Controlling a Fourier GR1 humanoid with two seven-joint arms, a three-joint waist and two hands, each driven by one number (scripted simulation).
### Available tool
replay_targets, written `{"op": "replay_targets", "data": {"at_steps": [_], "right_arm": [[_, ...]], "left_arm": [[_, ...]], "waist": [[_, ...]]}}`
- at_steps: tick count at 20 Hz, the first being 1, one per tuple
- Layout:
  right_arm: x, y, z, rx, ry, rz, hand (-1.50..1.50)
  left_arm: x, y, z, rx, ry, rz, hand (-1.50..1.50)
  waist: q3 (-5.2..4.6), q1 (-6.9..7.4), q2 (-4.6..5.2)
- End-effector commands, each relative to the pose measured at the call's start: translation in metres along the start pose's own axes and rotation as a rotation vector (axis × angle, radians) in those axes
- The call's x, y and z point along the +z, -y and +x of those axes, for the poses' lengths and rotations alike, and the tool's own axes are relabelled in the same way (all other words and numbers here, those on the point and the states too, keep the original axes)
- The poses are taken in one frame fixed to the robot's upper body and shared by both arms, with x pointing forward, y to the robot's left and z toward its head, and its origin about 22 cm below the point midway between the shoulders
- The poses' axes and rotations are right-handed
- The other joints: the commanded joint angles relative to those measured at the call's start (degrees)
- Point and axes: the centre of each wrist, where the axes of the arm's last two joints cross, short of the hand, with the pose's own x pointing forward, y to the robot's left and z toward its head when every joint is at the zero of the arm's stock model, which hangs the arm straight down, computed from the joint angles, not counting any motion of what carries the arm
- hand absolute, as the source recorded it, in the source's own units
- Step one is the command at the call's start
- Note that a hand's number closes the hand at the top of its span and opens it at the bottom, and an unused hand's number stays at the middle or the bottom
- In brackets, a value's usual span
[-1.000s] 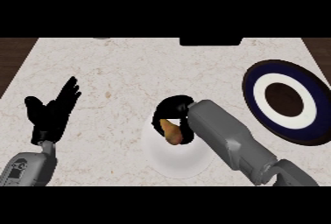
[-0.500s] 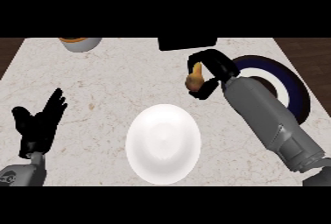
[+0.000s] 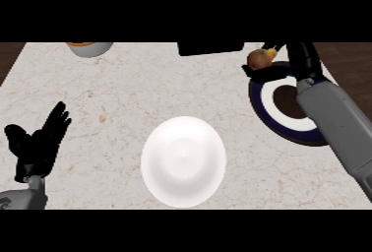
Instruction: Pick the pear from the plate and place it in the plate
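I counted two plates on the counter (image 3: 109, 98): one white plate (image 3: 183, 161) near the front edge, about midway along it, and one dark blue plate with a white ring (image 3: 280, 110) toward the right edge. There was one pear (image 3: 259, 57), near the back right corner. I saw one bowl (image 3: 90, 47) at the back edge toward the left corner, only partly in view. One flat black object (image 3: 210, 47) sat at the back edge; I could not tell what it was. Two hands showed: the left hand (image 3: 35, 142) by the left front corner, and the right hand (image 3: 280, 61) at the back right.
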Motion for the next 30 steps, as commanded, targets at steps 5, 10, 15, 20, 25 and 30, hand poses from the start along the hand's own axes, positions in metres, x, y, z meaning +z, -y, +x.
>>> {"op": "replay_targets", "data": {"at_steps": [5, 10, 15, 20, 25, 30], "right_arm": [[0.055, 0.076, -0.040, -0.026, -0.186, -0.150, 1.50], [0.099, 0.107, -0.083, 0.004, -0.281, -0.203, 1.50], [0.100, 0.127, -0.113, 0.059, -0.331, -0.159, 1.50], [0.110, 0.120, -0.149, 0.050, -0.351, 0.015, 1.50], [0.118, 0.116, -0.180, -0.090, -0.389, 0.108, -1.50], [0.108, 0.113, -0.182, -0.107, -0.249, -0.037, -1.50]], "left_arm": [[0.002, 0.015, 0.017, 0.000, 0.054, -0.044, 0.00], [-0.004, 0.021, 0.014, -0.002, 0.068, -0.098, 0.00], [-0.010, 0.031, 0.020, -0.011, 0.107, -0.095, 0.00], [-0.021, 0.031, 0.024, -0.020, 0.076, -0.120, 0.00], [-0.026, 0.047, 0.030, -0.007, 0.073, -0.120, 0.00], [-0.019, 0.050, 0.031, -0.003, 0.097, -0.137, 0.00]], "waist": [[0.04, 3.33, 1.48], [0.09, 6.35, 2.53], [0.08, 7.38, 2.81], [0.12, 7.76, 2.96], [0.19, 8.52, 3.27], [0.19, 8.51, 3.15]]}}
